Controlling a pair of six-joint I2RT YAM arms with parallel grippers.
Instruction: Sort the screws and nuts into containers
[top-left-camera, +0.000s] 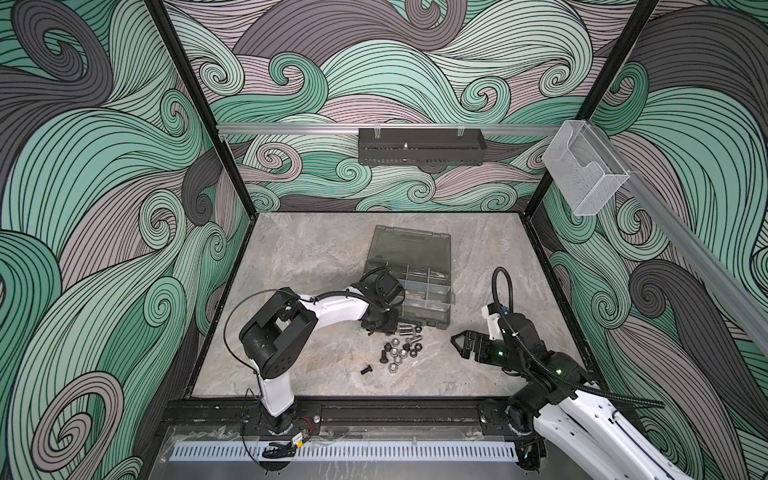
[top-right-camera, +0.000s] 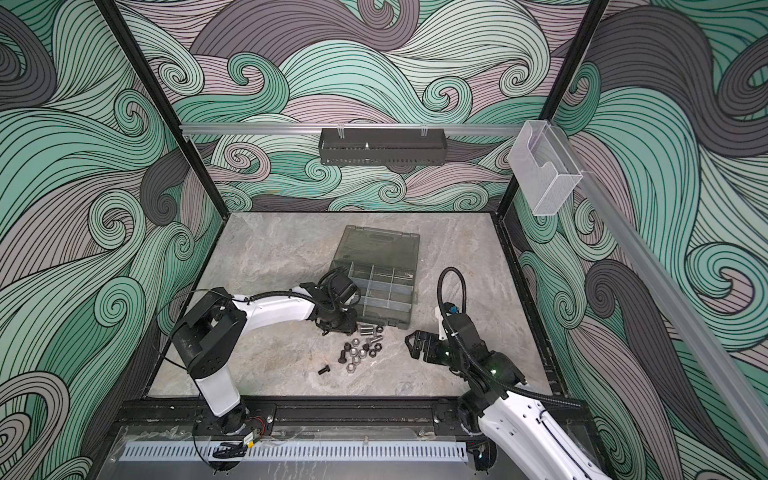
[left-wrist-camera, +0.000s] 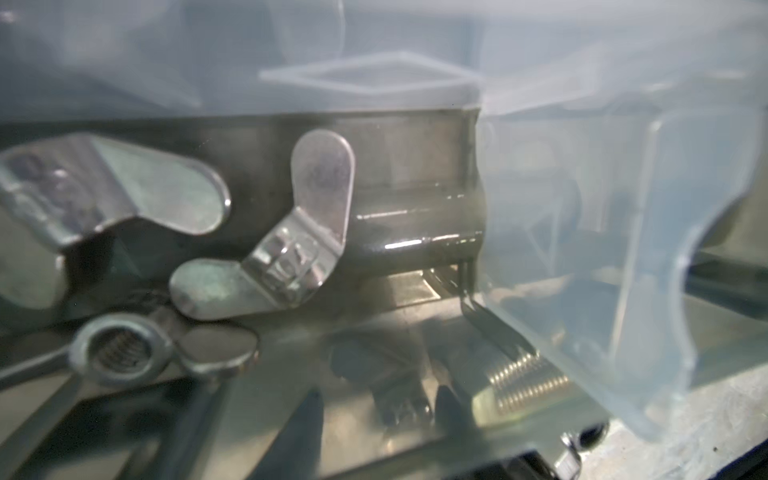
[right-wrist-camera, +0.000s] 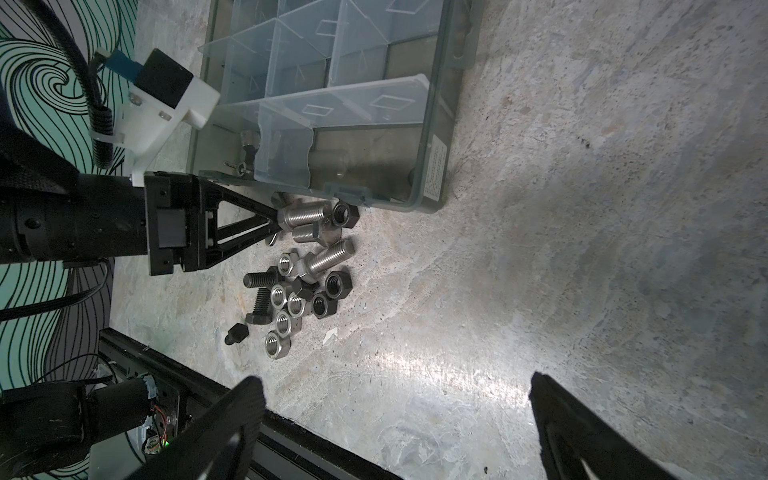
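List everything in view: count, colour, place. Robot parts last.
organizer case: one, smoky grey, lid open, mid-table
silver screws: three, in the pile before the case
black screws: at least three, pile's left edge, one lying apart
silver nuts: five, in the pile
black nuts: three, in the pile
wing nuts: three, silver, blurred, left wrist view
perforated tray: one, black, back rail
acrylic holder: one, clear, right-hand rail
table: one, grey marble
left gripper: black, tips at the pile's silver screws, grip unclear
right gripper: black, open, over the table right of the pile
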